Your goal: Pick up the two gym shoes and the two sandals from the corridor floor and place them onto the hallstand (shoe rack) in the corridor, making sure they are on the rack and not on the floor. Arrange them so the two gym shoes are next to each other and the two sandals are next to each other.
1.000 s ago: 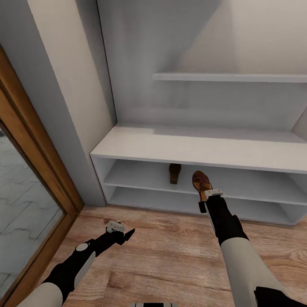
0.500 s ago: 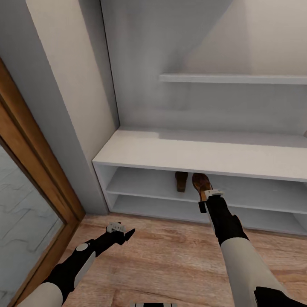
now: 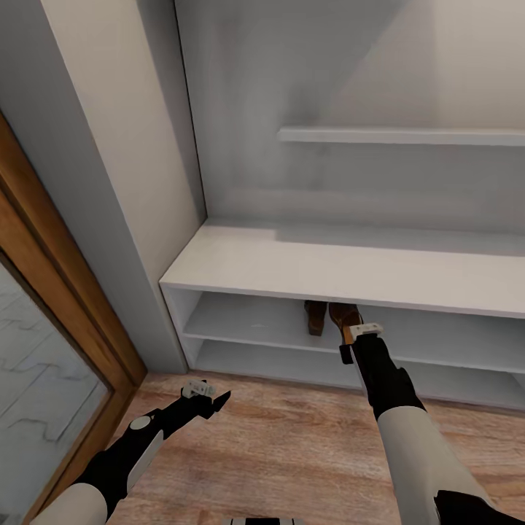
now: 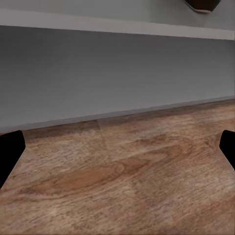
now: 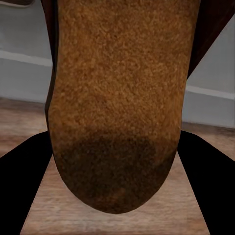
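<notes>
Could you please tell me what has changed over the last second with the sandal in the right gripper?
The right gripper has carried its sandal further into the hallstand, in the upper bay, until it sits right beside the other sandal already on that shelf. Its fingers stay closed on the sandal. The camera has also shifted. The left gripper still hangs open and empty above the corridor floor.

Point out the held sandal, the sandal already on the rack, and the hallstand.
held sandal [image 5: 115,107], right wrist view, tan insole
shelved sandal [image 3: 315,319], head view, heel end
hallstand [image 3: 248,262], head view, bare top board
</notes>
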Available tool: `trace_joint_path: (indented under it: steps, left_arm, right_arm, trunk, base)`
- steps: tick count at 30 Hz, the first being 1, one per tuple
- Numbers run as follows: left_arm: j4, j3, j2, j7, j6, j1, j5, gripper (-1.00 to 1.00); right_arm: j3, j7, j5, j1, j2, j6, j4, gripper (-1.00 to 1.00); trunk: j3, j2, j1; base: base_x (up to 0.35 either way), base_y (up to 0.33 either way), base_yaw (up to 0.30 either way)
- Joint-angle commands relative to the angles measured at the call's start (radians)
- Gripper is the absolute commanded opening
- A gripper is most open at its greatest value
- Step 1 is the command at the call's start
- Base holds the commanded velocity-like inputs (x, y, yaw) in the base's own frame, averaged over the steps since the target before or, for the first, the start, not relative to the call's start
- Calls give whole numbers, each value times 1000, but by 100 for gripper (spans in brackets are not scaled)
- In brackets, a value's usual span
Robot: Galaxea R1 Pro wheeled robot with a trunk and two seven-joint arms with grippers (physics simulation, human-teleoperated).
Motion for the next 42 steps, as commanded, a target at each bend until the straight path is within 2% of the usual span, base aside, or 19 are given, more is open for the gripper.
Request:
trace_joint_path:
  steps: [1,4,11,42]
  left_arm:
    - [1,-6,1,1,-5,-1,6,100]
    - [1,-6,1,1,-5,-1,6,100]
    - [1,-6,1,1,-5,-1,6,100]
    - [1,-6,1,1,-5,-1,6,100]
  right_arm:
    - [-3,0,-2,-1,1,3,-1,-100]
    - [-3,0,-16,-1,1,3,-1,-100]
    - [-3,0,-23,-1,1,3,-1,-100]
    - [-8,-11,-20,0,-1,-3,1,-100]
  trunk:
    - [-1,0,0]
    - [-1,0,0]
    - [-28,-2,3]
    - [-28,-2,3]
  base:
    - [15,9,0]
    - [7,4,0]
    - [0,0,0]
    - [0,0,0]
